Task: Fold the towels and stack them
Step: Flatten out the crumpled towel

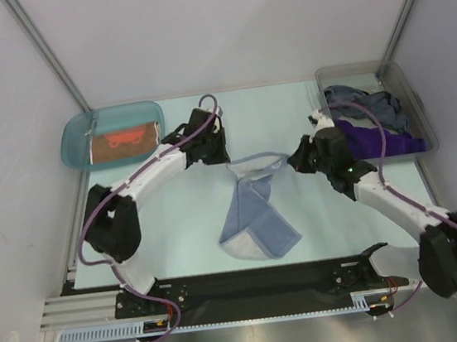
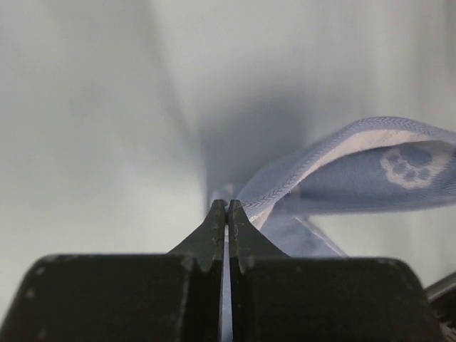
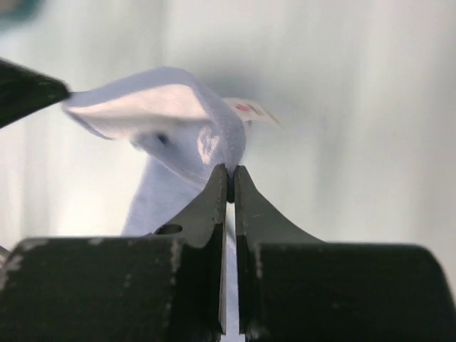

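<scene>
While your left gripper pinches one upper corner of the pale blue towel and your right gripper pinches the other, jaws pressed tight on the cloth, its top edge sags between them and its lower part rests on the bench. You have the orange-brown towel in the teal tray far left, the purple towel and grey-blue towel in the clear bin far right.

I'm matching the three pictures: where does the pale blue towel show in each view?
Top: towel at mid-table, strung between left claw and right claw.
Left wrist: towel right of centre, edge pinched in left claw.
Right wrist: towel upper left, corner pinched in right claw.
Shared landmark: the pale table.
</scene>
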`<state>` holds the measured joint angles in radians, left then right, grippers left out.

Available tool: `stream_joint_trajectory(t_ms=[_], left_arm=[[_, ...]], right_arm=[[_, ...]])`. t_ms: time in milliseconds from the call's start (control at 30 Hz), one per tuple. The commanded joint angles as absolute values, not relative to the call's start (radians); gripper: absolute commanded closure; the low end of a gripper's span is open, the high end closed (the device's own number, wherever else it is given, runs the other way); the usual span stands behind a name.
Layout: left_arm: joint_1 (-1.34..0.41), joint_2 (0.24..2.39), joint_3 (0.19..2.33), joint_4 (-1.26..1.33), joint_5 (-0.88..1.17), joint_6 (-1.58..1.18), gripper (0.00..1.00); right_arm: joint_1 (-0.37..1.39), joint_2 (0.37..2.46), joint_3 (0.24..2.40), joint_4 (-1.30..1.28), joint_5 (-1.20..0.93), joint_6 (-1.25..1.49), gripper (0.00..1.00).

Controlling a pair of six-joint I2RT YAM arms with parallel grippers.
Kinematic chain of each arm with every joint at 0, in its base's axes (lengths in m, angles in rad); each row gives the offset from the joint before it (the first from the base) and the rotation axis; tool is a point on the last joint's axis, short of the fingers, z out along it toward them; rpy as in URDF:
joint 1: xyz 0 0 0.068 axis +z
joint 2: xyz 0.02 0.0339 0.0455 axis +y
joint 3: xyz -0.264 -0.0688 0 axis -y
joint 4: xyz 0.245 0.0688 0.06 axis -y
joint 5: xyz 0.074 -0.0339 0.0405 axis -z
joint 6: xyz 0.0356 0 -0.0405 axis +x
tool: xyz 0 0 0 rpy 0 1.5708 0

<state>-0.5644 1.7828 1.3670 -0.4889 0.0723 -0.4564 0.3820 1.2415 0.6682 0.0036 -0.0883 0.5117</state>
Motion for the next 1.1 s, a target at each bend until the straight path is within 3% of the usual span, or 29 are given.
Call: stream_joint_trajectory(t_ms=[0,200,400,567,867,1000,1067], left_arm=[[-0.571,1.556,1.512,-0.555,0.026,-0.400,1.00],[-0.578,1.291,1.552,-0.554,0.073,-0.351,1.00],[-0.653,1.068,1.461,-0.488,0.218,-0.343,1.00],[-0.715,0.953,1.469,-0.497,0.201,-0.390,1.00],[-0.719,1.051,1.664,-0.630,0.031,-0.327,1.00],[-0.690,1.257,1.797,-0.759,-0.056,-0.275,1.00],[-0.654,1.395,1.891,-0.793,-0.066,-0.271,1.00]], right_arm=[[0.439,1.080,0.931,-0.213,0.056,0.307,1.00],[0.506,0.886,1.207,-0.420,0.060,0.128,1.00],[0.532,0.626,1.197,-0.419,-0.061,0.035,1.00],[0.531,0.557,1.227,-0.480,-0.181,0.070,1.00],[0.531,0.662,1.319,-0.385,-0.098,0.037,1.00],[0.511,0.865,1.364,-0.339,0.053,-0.061,1.00],[0.468,1.012,1.374,-0.281,-0.006,-0.055,1.00]])
